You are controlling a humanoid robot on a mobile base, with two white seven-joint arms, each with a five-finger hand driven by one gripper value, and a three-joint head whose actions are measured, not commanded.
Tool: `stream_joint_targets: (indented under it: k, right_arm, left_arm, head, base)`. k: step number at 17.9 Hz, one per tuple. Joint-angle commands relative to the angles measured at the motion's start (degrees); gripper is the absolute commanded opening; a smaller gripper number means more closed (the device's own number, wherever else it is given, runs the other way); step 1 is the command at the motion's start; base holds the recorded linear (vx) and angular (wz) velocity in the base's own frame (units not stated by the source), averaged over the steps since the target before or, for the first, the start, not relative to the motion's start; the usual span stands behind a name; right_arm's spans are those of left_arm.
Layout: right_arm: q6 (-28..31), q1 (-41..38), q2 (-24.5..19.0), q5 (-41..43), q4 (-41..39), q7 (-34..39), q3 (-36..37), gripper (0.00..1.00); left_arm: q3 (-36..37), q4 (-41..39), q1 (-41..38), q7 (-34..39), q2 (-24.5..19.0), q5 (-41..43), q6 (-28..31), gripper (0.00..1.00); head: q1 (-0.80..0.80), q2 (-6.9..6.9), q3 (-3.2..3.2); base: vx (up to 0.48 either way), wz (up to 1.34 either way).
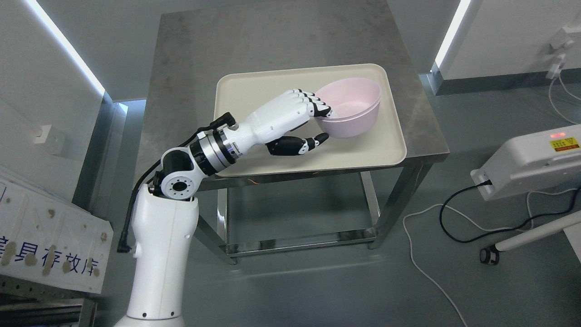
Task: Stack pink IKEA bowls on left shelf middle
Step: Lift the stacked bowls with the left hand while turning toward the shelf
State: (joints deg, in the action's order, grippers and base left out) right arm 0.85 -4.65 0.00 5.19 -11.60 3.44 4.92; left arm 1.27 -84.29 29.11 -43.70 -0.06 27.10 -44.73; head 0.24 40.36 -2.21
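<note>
A grey metal table (190, 91) with steel legs is seen from above, standing on a grey floor (317, 290). A lower rail frame is visible between the legs beneath the tabletop. On the near right part of the tabletop a cream tray (245, 91) with rounded corners is laid, its near edge reaching the table's front edge.

The left arm (159, 254) is raised from the lower left of the picture, its white forearm ending in a black and silver wrist joint just over the tray's near left corner. A black cable is run along the arm's outer side.

At the right edge a white device (526, 159) with a yellow label and a small red light is seen, with black and white cables (454, 218) trailing from it over the floor. At the lower left a white board with blue characters (50, 254) is propped.

The pink bowl (358, 109) is placed in the tray's far right part, tilted so that its opening is turned up and towards the left. It appears as two bowls nested, though this cannot be told for certain.

The left hand (290, 120) is closed on the bowl's left rim: the four fingers (317, 103) are hooked over the rim into the inside, and the black-tipped thumb (313, 141) is set against the outer wall below.
</note>
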Motion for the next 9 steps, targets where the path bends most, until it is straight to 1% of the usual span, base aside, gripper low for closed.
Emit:
stream_joint_targets:
  k: [1,4,9]
  right_arm:
    - [0.03,0.0,1.0,0.0,0.0,0.07,0.0,1.0]
    - [0.03,0.0,1.0,0.0,0.0,0.07,0.0,1.0]
    - [0.03,0.0,1.0,0.0,0.0,0.07,0.0,1.0]
  left_arm:
    - [-13.31,-6.67,-8.01,-1.13,-0.94,-6.26,-0.27,0.07]
    - [-14.1,-7.29,-8.45,-1.57,-0.94,-8.64,-0.27,0.08]
    - [-13.31,-8.61,-8.98,-1.65,-0.94,-10.05,-0.27,0.08]
  head:
    - [0.0,0.0,0.0]
    - [0.0,0.0,0.0]
    - [0.0,0.0,0.0]
  base:
    - [-0.115,-0.02]
    - [-0.133,0.03]
    - [-0.161,-0.01]
